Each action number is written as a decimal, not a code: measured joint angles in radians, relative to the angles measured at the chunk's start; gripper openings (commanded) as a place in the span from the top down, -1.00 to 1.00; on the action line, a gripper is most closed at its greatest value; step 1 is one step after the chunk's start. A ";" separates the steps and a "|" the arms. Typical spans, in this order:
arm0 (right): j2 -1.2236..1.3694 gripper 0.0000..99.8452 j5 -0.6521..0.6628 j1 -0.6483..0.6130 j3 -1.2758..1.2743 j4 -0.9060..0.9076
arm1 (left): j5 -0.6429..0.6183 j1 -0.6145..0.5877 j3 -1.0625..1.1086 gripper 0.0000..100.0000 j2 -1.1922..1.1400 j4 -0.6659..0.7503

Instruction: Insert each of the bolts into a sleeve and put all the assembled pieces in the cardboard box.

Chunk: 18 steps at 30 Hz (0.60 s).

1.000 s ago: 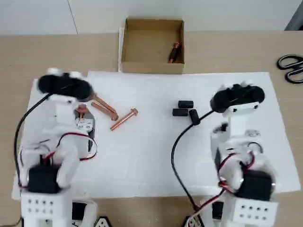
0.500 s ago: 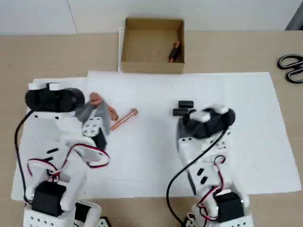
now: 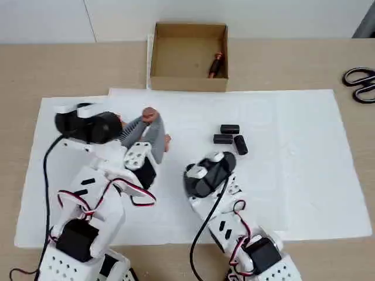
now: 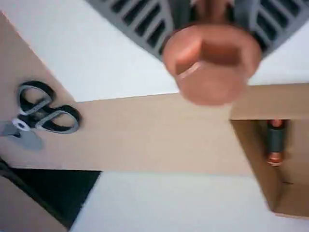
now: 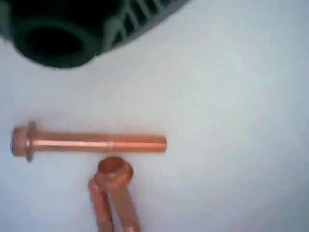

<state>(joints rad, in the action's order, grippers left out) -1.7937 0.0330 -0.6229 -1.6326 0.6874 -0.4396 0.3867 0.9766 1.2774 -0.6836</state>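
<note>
My left gripper [image 3: 149, 122] is shut on a copper bolt [image 3: 150, 113], head up, above the white sheet left of centre. The left wrist view has the bolt head [image 4: 212, 63] between the grey fingers [image 4: 137, 14]. My right gripper [image 5: 72, 29] is shut on a black sleeve [image 5: 48, 46], its bore facing the camera, just above two loose bolts [image 5: 89, 143] lying on the sheet. Three black sleeves [image 3: 229, 136] lie right of centre. The cardboard box [image 3: 188, 83] at the back holds one assembled piece [image 3: 217, 64]. A loose bolt [image 3: 167, 139] peeks out beside the left arm.
A white sheet [image 3: 293, 175] covers the middle of the wooden table. Black scissors [image 3: 360, 83] lie at the far right edge. The two arms are close together at the sheet's centre-left.
The left arm has lifted a bolt off the sheet and swung right with it. The right arm has swung left and forward, down toward the loose bolts.
</note>
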 measured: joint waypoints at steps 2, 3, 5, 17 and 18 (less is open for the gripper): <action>0.000 0.99 0.000 -0.005 -0.006 -0.038 | 0.000 0.023 0.023 0.99 0.005 0.006; 0.000 0.99 0.000 -0.009 -0.011 -0.054 | 0.000 0.029 0.040 0.99 0.005 0.006; 0.000 0.99 0.000 -0.011 -0.015 -0.064 | 0.000 0.035 0.072 0.99 0.005 0.006; 0.000 0.99 -0.089 -0.011 -0.017 -0.069 | 0.000 0.097 0.178 0.99 0.005 0.087; 0.000 0.99 -0.091 -0.018 -0.017 -0.069 | 0.000 0.097 0.178 0.99 0.005 0.091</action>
<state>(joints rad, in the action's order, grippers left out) -1.7937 -0.0575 -0.6414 -1.6494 0.6183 -0.4396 0.4833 1.1546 1.2820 -0.5930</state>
